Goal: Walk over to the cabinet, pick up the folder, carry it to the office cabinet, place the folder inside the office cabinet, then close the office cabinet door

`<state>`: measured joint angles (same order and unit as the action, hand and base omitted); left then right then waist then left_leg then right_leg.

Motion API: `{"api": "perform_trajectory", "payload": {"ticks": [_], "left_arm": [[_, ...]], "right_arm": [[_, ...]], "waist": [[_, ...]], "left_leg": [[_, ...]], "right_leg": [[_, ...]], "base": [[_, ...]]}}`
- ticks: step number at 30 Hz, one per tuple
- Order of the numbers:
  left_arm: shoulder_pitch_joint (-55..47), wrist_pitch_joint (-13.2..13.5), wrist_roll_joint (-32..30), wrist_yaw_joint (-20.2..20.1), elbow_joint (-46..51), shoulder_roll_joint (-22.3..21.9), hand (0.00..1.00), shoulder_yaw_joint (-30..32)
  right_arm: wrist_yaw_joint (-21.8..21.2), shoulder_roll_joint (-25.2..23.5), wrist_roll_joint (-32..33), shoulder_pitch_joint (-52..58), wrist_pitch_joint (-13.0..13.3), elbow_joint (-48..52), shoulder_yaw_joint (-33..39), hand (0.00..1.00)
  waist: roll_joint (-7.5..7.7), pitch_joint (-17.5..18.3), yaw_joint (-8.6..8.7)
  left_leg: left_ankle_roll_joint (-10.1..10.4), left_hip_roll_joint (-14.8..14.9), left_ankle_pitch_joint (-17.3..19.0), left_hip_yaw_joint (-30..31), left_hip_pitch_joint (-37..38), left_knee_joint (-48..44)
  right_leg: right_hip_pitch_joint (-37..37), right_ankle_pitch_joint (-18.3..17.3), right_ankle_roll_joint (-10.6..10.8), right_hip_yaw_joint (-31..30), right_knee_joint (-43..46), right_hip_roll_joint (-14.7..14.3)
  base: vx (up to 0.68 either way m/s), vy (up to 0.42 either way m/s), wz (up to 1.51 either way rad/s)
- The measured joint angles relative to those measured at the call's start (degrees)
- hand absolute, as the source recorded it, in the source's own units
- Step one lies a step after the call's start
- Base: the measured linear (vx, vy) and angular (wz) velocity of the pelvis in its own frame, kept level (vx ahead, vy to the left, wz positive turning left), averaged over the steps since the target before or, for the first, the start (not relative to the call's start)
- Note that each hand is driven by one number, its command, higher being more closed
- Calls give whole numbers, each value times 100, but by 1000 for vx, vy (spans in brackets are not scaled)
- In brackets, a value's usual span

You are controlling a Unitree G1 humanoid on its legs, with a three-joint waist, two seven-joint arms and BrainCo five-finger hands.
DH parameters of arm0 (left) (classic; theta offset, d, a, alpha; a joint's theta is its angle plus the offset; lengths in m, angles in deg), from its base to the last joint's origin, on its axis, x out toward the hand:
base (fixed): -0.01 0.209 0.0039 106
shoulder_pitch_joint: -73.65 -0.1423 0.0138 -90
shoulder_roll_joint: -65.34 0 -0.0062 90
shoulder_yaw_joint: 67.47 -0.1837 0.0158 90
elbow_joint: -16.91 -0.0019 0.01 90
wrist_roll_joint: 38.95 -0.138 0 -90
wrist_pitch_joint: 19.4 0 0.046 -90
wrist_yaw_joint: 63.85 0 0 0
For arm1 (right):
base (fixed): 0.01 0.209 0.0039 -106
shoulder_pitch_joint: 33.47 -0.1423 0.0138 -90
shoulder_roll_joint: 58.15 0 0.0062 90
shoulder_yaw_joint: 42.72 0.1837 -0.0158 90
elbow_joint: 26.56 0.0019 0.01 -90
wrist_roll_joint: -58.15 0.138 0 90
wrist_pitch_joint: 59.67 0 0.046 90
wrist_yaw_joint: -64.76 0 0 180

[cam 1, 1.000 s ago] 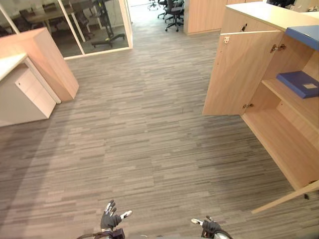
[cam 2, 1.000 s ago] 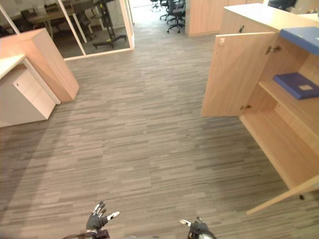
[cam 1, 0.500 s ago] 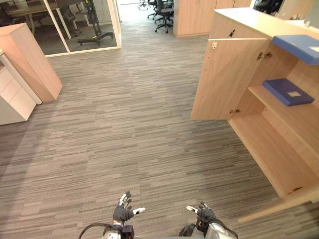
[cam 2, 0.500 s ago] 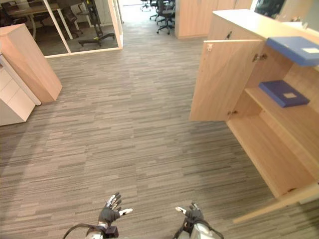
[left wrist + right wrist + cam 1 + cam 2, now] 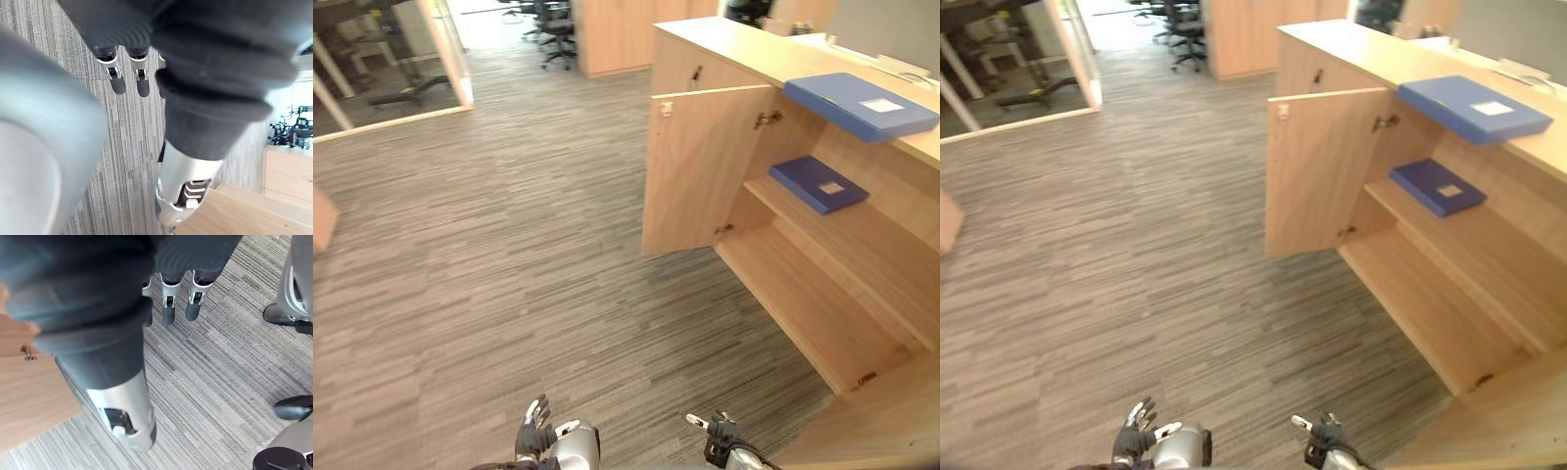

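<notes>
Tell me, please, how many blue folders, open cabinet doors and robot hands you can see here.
Blue folders: 2 (top folder, shelf folder)
Open doors: 2 (far door, near door)
Robot hands: 2 (left hand, right hand), both open and empty
Total: 6

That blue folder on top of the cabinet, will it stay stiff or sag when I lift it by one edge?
Probably stiff: the blue folder lies flat with straight edges, and its corner juts past the cabinet top without drooping. It looks thick, so perhaps heavy. Its smooth cover may slip.
</notes>
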<state>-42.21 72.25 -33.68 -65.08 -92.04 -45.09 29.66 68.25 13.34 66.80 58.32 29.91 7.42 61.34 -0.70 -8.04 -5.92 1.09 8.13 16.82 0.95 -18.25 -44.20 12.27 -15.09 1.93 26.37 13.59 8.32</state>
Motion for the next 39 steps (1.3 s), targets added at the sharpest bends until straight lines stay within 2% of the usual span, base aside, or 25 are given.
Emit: {"api": "perform_trajectory", "payload": {"ticks": [1,3,4,5,6,8,9,11,12,14,15,16,18,20,22,23,24,25,27,28,29,31,36,38,39], "left_arm": [[-8,2,11,17,0,-3,0,41],[19,10,88,89,-57,0,0,197],[37,23,124,160,-148,-1,0,351],[297,49,150,281,-276,30,0,646],[379,74,151,340,-306,45,0,682],[452,80,154,463,-389,61,0,767],[449,79,154,479,-441,60,0,790],[435,83,153,536,-676,60,0,830],[443,84,151,535,-756,62,0,829],[454,100,148,526,-990,66,0,826],[453,121,137,522,-1214,66,0,844],[451,127,134,522,-1253,66,0,856],[453,166,34,518,-1562,69,0,944],[451,179,-73,521,-1723,68,0,1031],[515,204,-103,538,-1992,76,0,1200],[588,206,-96,584,-2215,90,0,1310],[700,226,-43,641,-2450,136,0,1373],[777,231,-32,658,-2550,172,0,1393],[954,241,-15,684,-2671,295,0,1456],[1009,278,20,718,-2653,364,0,1499],[1138,310,42,755,-2804,353,0,1514],[1314,370,98,790,-2767,108,0,1565],[1580,369,109,810,-2983,74,0,1432],[1557,371,178,827,-3010,80,0,1451],[1547,370,181,827,-3011,80,0,1465]], "right_arm": [[2,-1,0,6,0,0,-9,0],[12,-3,-2,30,0,-1,-16,0],[27,-26,-2,57,2,-19,-17,0],[43,-148,0,62,-5,-133,-37,0],[7,-142,-7,38,-15,-224,-68,0],[2,-150,-6,-70,0,-231,15,0],[0,-150,-6,-72,15,-221,22,0],[-2,-152,-8,-64,30,-238,186,0],[-2,-153,-10,-54,29,-249,234,0],[-4,-87,-53,45,7,-346,321,0],[-8,-49,-71,146,-38,-447,475,0],[-8,-27,-81,140,-30,-427,494,0],[-12,144,-80,144,-9,-540,516,0],[-49,228,-82,110,42,-707,602,0],[-87,252,-83,15,71,-736,759,0],[-113,273,-85,-126,85,-808,879,0],[-115,280,-85,-242,110,-848,896,0],[-115,283,-86,-257,122,-833,885,0],[-114,256,-86,-197,145,-703,894,0],[-112,186,-84,-94,159,-640,887,0],[-106,189,-83,60,203,-563,901,0],[-102,225,-82,103,188,-448,915,0],[-52,152,-55,238,167,-532,1212,0],[-15,112,-11,252,166,-582,1388,0],[-1,108,22,256,164,-587,1380,0]], "waist": [[24,-14,-6],[51,-14,-8],[42,16,-26],[335,100,-35],[351,120,-36],[334,159,-105],[338,226,-125],[343,447,-155],[351,485,-153],[316,624,-145],[213,694,-102],[197,705,-82],[164,759,84],[121,816,92],[-21,776,129],[-64,638,148],[-82,482,198],[-60,419,220],[136,245,220],[345,158,257],[367,187,276],[201,184,303],[146,246,397],[83,302,475],[59,342,475]], "left_leg": [[33,-28,-33,176,-5,368],[96,-144,-384,825,18,1459],[662,-210,-1177,937,144,1762],[534,-538,-1035,877,142,1579],[474,-608,-925,910,90,1409],[341,-808,-590,955,40,823],[301,-835,-496,887,66,779],[31,-1064,-95,523,318,988],[-22,-1158,-51,401,375,1030],[-223,-1427,-5,-69,667,1361],[-394,-1558,-94,-269,959,1672],[-435,-1584,-124,-317,1019,1761],[-538,-1721,-296,-458,1528,2268],[-529,-1680,-309,-554,1671,2389],[-503,-1404,-336,-726,1740,2538],[-453,-1125,-360,-786,1906,2727],[-421,-868,-310,-849,2152,2912],[-386,-788,-296,-856,2274,2990],[-237,-713,-211,-950,2611,3125],[-110,-796,-126,-937,2826,3122],[-24,-795,-15,-778,2933,3067],[5,-664,5,-449,2777,2981],[24,-276,249,301,2729,2832],[84,-55,365,467,2476,2028],[124,-13,387,464,2276,1587]], "right_leg": [[65,38,67,-59,-56,77],[244,147,266,-236,-184,313],[378,224,532,-344,-281,454],[419,383,671,-349,-435,773],[408,534,659,-387,-509,782],[401,1250,651,-535,-685,971],[353,1386,660,-601,-712,1042],[102,1695,645,-962,-671,1510],[35,1750,643,-1024,-640,1667],[-256,1891,509,-1119,-285,2190],[-662,1795,357,-1133,592,2492],[-752,1744,262,-1128,814,2561],[-1119,1564,-585,-656,1874,2829],[-1121,1616,-679,-348,1816,2867],[-1337,1178,-75,-247,2034,2554],[-1665,518,263,-285,2509,2069],[-1910,22,304,-79,2929,1560],[-2016,-140,263,93,3074,1393],[-2363,-200,241,362,3143,1168],[-2398,-11,153,497,2523,1186],[-2282,8,-335,655,2349,1107],[-2153,-45,-322,885,2024,791],[-1743,-359,-382,1401,1574,165],[-1422,-362,-352,1514,1110,-253],[-1377,-354,-350,1522,1013,-345]], "base": [[474,455,-95],[436,476,-63],[429,529,-39],[407,508,-29],[346,451,-18],[291,414,-62],[276,394,-102],[218,388,-108],[126,454,-101],[47,389,-92],[0,228,-69],[-8,222,-57],[24,111,-29],[112,22,-44],[59,-99,-80],[-13,-247,-100],[-10,-306,-90],[10,-283,-60],[24,-281,-23],[75,-313,9],[114,-293,14],[147,-232,17],[109,-146,30],[185,-43,22],[185,-19,1]]}}
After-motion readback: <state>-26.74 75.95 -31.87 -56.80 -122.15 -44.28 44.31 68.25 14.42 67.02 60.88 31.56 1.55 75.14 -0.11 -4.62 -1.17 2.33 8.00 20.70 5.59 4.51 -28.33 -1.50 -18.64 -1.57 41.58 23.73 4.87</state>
